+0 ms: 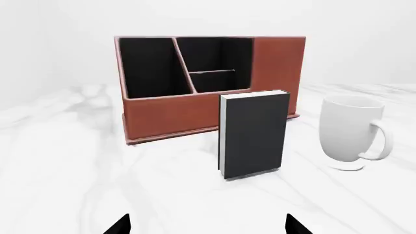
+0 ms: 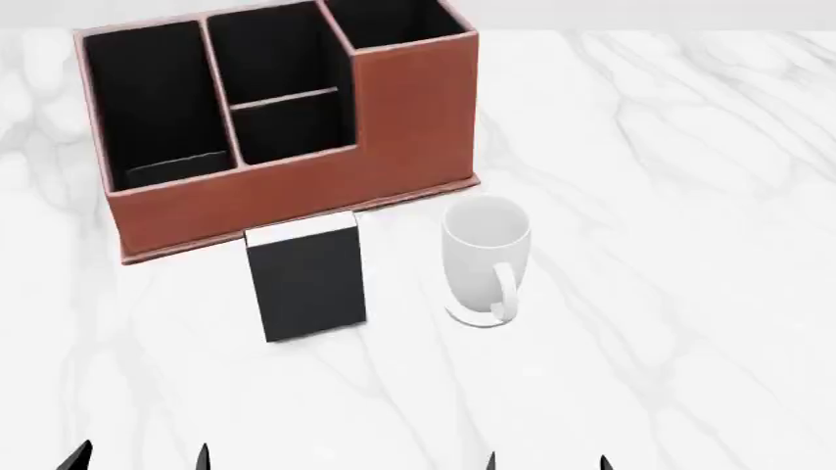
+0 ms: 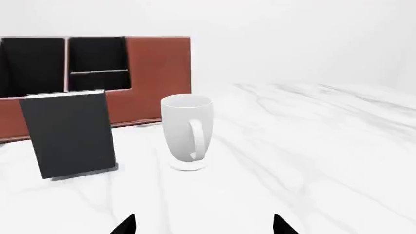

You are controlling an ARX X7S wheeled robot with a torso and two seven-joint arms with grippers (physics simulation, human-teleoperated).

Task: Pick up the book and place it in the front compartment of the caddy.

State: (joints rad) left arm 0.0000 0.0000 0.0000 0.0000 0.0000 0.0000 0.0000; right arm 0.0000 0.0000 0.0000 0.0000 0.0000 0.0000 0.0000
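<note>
Nothing grasped yet: left gripper and right gripper both spread wide, well short of the book. Standing upright just before the caddy, beside the mug, spine reachable for pinching.

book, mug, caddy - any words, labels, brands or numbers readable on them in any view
None: no text can be read in any view.
Book: plain black cover, white page edges, no title or mark.
Mug: plain white, no logo.
Caddy: plain reddish-brown walls, black lining, no label.
Table: only marble veining, no signs.
</note>
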